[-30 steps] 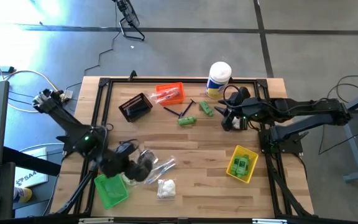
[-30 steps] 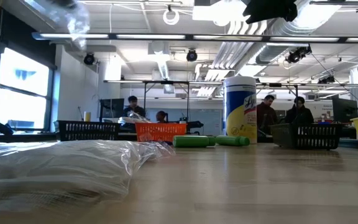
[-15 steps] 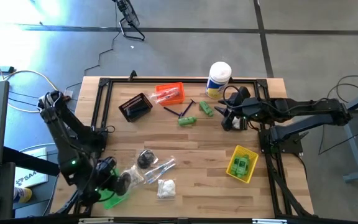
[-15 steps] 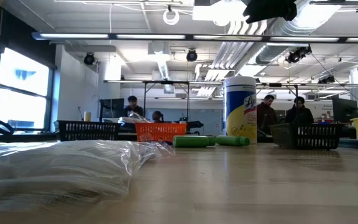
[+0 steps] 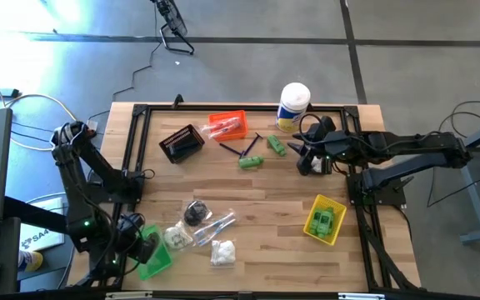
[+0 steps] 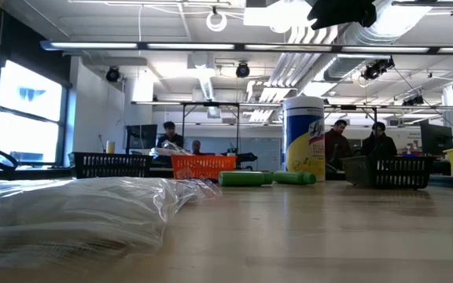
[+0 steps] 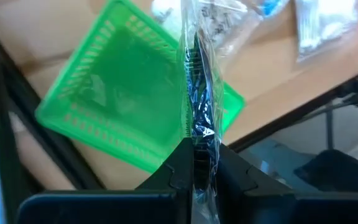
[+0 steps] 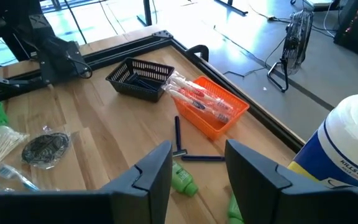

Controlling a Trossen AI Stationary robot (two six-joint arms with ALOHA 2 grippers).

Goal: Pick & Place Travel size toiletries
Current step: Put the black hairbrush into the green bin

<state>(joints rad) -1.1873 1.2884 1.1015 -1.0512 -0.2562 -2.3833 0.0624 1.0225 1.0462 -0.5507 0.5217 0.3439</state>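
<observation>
While our left tool is clenching a clear-wrapped black comb above the green bin, we are judging release comes next; our right tool is waiting, released.

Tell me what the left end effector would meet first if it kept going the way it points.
Probably the green bin: the left end effector, shut on a clear-wrapped dark packet, aims at it, though depth is unclear.

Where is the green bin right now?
In the high view, the green bin sits at the table's near-left corner, beneath the left end effector, which is shut on a clear-wrapped packet.
</observation>
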